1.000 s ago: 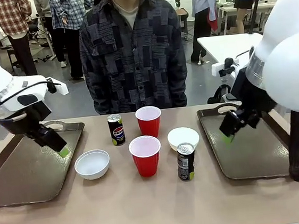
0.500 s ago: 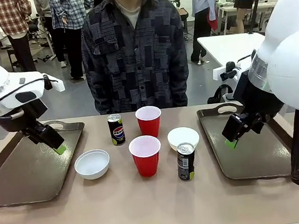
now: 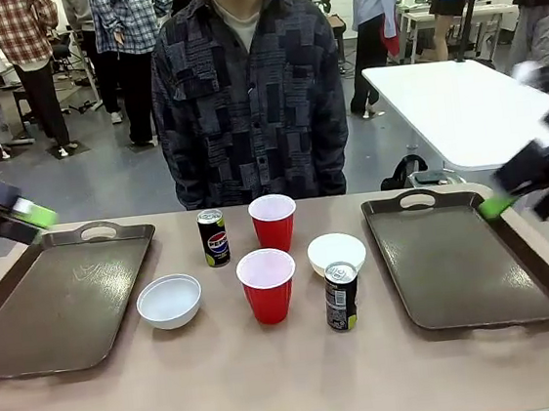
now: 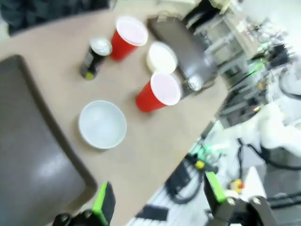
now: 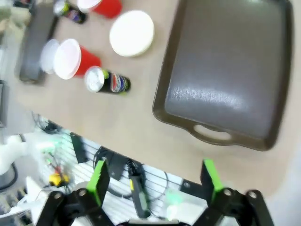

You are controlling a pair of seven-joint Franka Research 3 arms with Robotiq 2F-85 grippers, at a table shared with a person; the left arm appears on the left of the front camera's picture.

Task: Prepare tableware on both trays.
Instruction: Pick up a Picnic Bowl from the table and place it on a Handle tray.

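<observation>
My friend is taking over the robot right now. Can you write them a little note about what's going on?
Left tool: open, holding nothing, at the table's left side.
Right tool: open, holding nothing, high up at the table's right side.
Left tray and right tray: nothing on them.
On the table between them: far red cup, near red cup, left bowl, right bowl, far can, near can.
Done: nothing yet. Left: likely one cup, bowl and can onto each tray.

The left tray (image 3: pixel 59 307) and the right tray (image 3: pixel 462 264) lie well apart on the surface (image 3: pixel 275 392). Between them the back cup (image 3: pixel 273 222) stands behind the front cup (image 3: pixel 266 285). The back can (image 3: pixel 213 237) and the left bowl (image 3: pixel 170 301) are at their left, the right bowl (image 3: pixel 336 252) and the front can (image 3: pixel 341 297) at their right.
</observation>
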